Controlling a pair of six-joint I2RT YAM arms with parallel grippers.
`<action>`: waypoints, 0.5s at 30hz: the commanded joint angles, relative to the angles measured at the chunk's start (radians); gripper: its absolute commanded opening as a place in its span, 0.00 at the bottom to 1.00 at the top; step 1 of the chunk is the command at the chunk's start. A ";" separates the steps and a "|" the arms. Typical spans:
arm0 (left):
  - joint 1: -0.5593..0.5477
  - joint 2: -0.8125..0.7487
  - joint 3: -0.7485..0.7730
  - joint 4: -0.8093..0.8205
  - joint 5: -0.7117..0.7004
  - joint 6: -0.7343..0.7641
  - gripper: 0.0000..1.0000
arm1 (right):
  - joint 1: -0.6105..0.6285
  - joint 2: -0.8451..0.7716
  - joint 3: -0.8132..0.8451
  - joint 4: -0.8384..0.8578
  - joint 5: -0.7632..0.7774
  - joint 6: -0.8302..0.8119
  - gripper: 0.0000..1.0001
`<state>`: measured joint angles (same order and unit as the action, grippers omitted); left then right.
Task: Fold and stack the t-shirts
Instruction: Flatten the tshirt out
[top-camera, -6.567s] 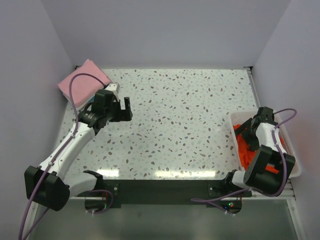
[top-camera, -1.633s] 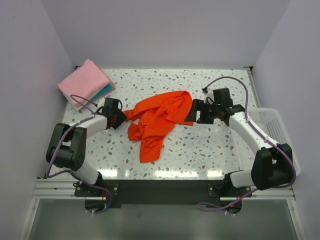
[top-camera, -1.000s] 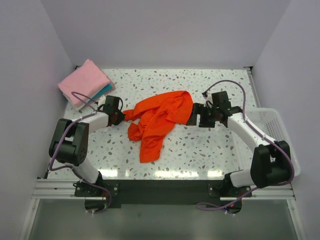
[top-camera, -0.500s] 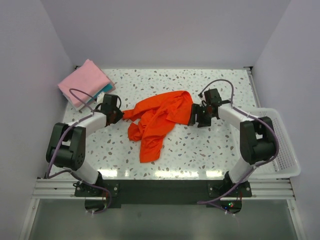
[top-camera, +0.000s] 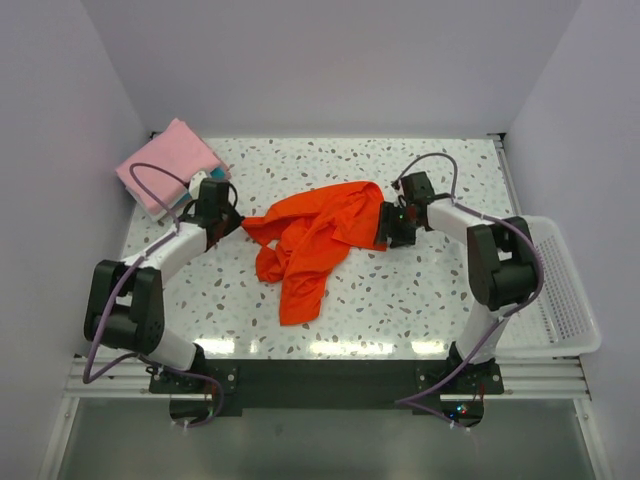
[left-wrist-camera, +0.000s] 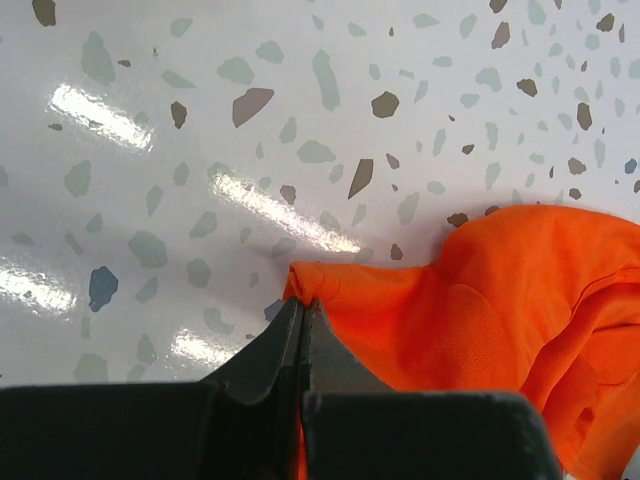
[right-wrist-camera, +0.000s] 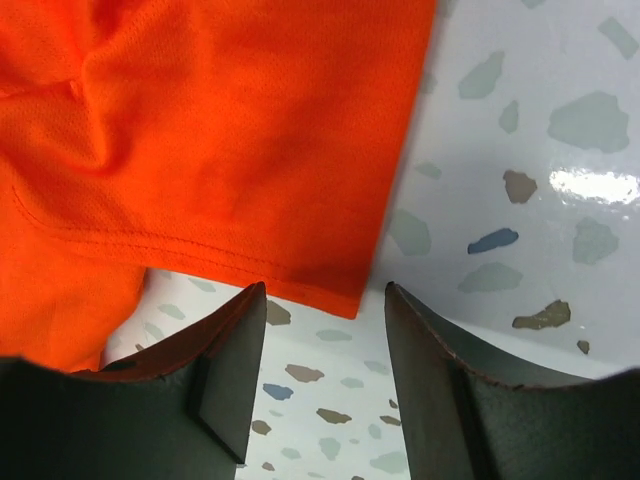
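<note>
The bright orange-red t-shirt (top-camera: 315, 240) lies crumpled on the speckled table. My left gripper (top-camera: 240, 224) is shut on its left edge; the left wrist view shows the gripper (left-wrist-camera: 302, 305) pinching a small fold of the t-shirt (left-wrist-camera: 480, 300). My right gripper (top-camera: 386, 228) is at the shirt's right side. In the right wrist view the gripper (right-wrist-camera: 325, 288) is open, its jaws standing to either side of the hem corner of the t-shirt (right-wrist-camera: 220, 150) without touching it. A folded pink t-shirt (top-camera: 165, 160) lies at the back left with a sliver of teal (top-camera: 187, 197) beneath it.
A white mesh basket (top-camera: 560, 300) stands at the table's right edge, beside the right arm's base. Walls close in the left, back and right sides.
My right gripper has slid left up to the shirt's hem corner, and its jaws have narrowed. My left gripper has closed on the shirt's edge while its wrist swung toward the back left.
</note>
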<state>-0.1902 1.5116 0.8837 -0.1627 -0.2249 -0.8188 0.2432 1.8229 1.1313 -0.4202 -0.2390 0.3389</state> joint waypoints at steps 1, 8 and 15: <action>0.011 -0.047 0.052 -0.027 -0.033 0.050 0.00 | 0.016 0.035 0.048 0.031 0.020 -0.003 0.54; 0.018 -0.074 0.075 -0.043 -0.034 0.067 0.00 | 0.019 0.055 0.071 -0.009 0.015 -0.001 0.14; 0.057 -0.080 0.254 -0.112 -0.077 0.154 0.00 | -0.004 -0.016 0.235 -0.150 0.116 -0.014 0.00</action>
<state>-0.1627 1.4696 1.0164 -0.2722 -0.2459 -0.7338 0.2558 1.8763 1.2469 -0.5182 -0.1940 0.3393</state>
